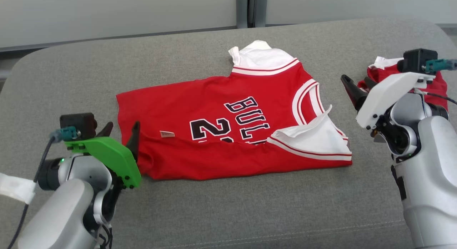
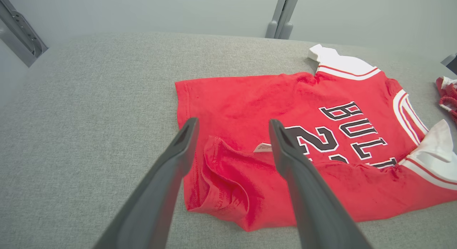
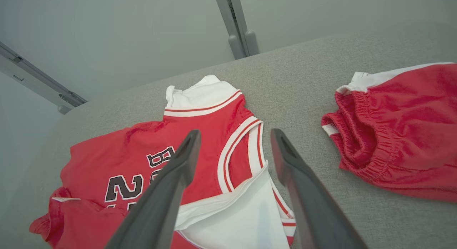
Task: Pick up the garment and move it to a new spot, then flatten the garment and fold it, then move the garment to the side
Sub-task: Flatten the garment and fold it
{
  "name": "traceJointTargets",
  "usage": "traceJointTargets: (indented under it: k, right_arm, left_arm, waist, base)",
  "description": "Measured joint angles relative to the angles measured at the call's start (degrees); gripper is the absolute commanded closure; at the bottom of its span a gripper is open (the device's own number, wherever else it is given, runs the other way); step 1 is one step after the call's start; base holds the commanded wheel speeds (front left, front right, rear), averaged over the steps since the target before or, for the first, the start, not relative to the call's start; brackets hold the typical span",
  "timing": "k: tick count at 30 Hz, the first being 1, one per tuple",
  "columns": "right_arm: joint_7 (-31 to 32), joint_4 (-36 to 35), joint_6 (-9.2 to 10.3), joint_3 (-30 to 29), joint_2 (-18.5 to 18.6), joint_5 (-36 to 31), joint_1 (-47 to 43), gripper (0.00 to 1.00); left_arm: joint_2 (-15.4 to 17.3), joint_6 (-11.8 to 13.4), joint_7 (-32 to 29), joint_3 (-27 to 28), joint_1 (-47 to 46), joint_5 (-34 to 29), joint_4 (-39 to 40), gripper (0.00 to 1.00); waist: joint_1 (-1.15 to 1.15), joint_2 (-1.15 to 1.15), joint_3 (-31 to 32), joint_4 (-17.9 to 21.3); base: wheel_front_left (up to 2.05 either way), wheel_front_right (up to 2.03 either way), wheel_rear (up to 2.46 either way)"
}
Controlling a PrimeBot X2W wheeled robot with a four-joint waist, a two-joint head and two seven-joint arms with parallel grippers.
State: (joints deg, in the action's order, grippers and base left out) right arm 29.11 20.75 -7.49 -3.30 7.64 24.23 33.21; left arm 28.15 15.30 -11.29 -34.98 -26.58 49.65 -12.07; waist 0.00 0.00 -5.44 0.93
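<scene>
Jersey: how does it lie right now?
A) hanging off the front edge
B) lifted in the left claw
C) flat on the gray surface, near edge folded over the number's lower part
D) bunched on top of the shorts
C: the jersey lies on the surface, its near edge folded up over the number, and the left claw and right claw are open, gripping nothing.

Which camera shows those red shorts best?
The right wrist view: the shorts lie unobstructed, waistband plain. In the head view the right arm hides most; the left wrist view catches an edge.
</scene>
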Motion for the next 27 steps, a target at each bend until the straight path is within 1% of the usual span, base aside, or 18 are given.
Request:
traceJointTargets:
  k: [3,4,5,10,11,15,22,27]
  right_arm:
    - [-2.7,-4.0,0.00,0.6,1.1,1.8,-3.7,0.00]
    - [-2.7,-4.0,0.00,0.6,1.1,1.8,-3.7,0.00]
    - [-4.4,-6.4,0.00,0.6,1.5,2.5,-5.9,0.00]
    - [-7.4,-11.4,0.00,-0.8,1.6,3.9,-10.6,0.00]
    - [-7.4,-11.4,0.00,-0.8,1.6,3.9,-10.6,0.00]
    - [-9.2,-14.7,0.00,-1.7,0.4,4.4,-14.2,0.00]
    - [-11.1,-18.4,0.00,-1.9,-1.2,4.4,-19.3,0.00]
    - [-11.9,-20.1,0.00,-1.3,-1.6,4.3,-21.3,0.00]
  left_arm:
    - [-0.6,0.0,3.4,-0.8,3.4,-1.0,1.0,0.00]
    - [-0.6,0.0,3.4,-0.8,3.4,-1.0,1.0,0.00]
    - [-0.8,0.3,5.1,-1.3,5.4,-1.5,1.4,0.00]
    - [-1.7,0.9,9.1,-2.7,9.4,-3.2,2.4,0.00]
    - [-1.7,0.9,9.1,-2.7,9.4,-3.2,2.4,0.00]
    - [-2.4,1.4,11.4,-3.9,11.8,-4.1,1.6,0.00]
    - [-4.7,1.9,14.2,-3.7,13.8,-3.5,0.2,0.00]
    - [-5.0,1.9,14.9,-4.2,14.2,-3.7,-1.1,0.00]
  waist:
    - [0.00,0.00,1.3,-0.1]
    - [0.00,0.00,1.3,-0.1]
    - [0.00,0.00,2.0,-0.2]
    - [0.00,0.00,3.5,-0.3]
    - [0.00,0.00,3.5,-0.3]
    - [0.00,0.00,4.2,-0.4]
    - [0.00,0.00,5.0,0.0]
    - [0.00,0.00,5.1,0.5]
  base:
    - [0.00,0.00,0.00]
    - [0.00,0.00,0.00]
    - [0.00,0.00,0.00]
    - [0.00,0.00,0.00]
    - [0.00,0.00,0.00]
    - [0.00,0.00,0.00]
    - [0.00,0.00,0.00]
    - [0.00,0.00,0.00]
